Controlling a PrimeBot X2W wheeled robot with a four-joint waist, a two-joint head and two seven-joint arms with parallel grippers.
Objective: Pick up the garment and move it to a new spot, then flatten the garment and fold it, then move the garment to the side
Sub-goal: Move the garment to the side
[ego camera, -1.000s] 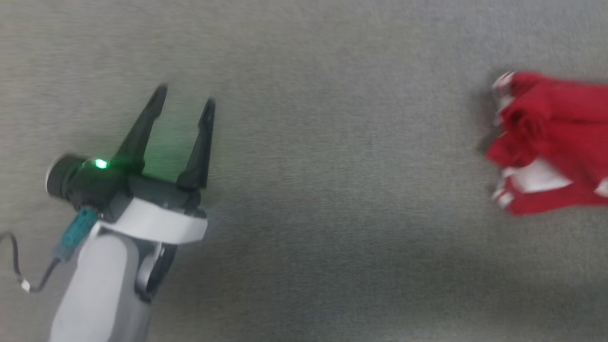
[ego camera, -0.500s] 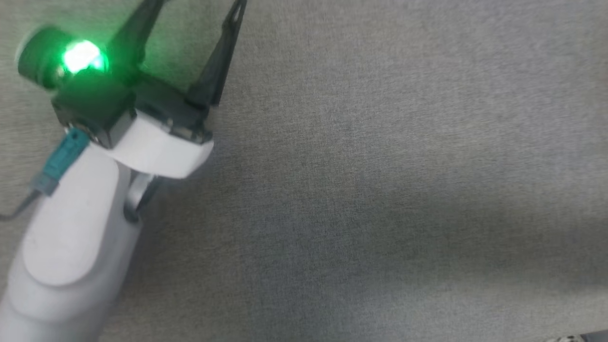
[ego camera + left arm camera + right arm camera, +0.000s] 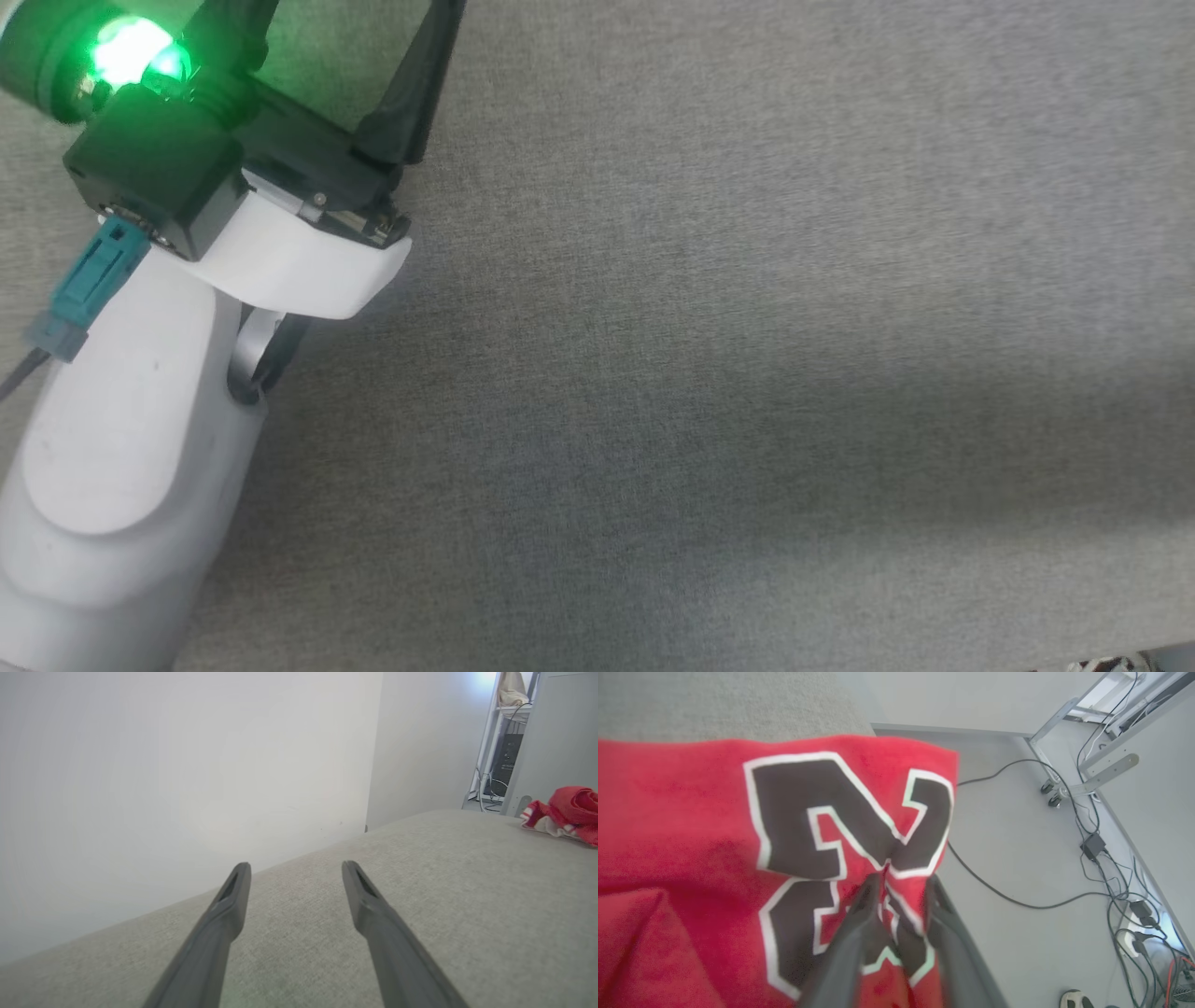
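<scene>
The garment (image 3: 691, 812), red with dark white-outlined lettering, lies at the edge of the grey cloth surface (image 3: 714, 704) and hangs over it toward the floor. My right gripper (image 3: 901, 884) is opening on a puckered fold of it at the lettering, with red cloth bunched between the narrow-set fingers. In the left wrist view the garment (image 3: 565, 812) is a crumpled red and white heap far off to the right. My left gripper (image 3: 294, 868) is open and holds nothing, low over the bare surface. In the head view the left gripper (image 3: 336, 28) is at the top left, its tips cut off.
The grey cloth surface (image 3: 747, 327) stretches wide in the head view. A white wall (image 3: 163, 765) runs along its far side. Beyond its edge, the floor carries cables (image 3: 1101, 858), a power brick and a wheeled metal frame (image 3: 1064, 788).
The head camera has swung, so the garment seen at the right edge one second ago has left the head view. The left gripper now appears higher and larger, still open.
</scene>
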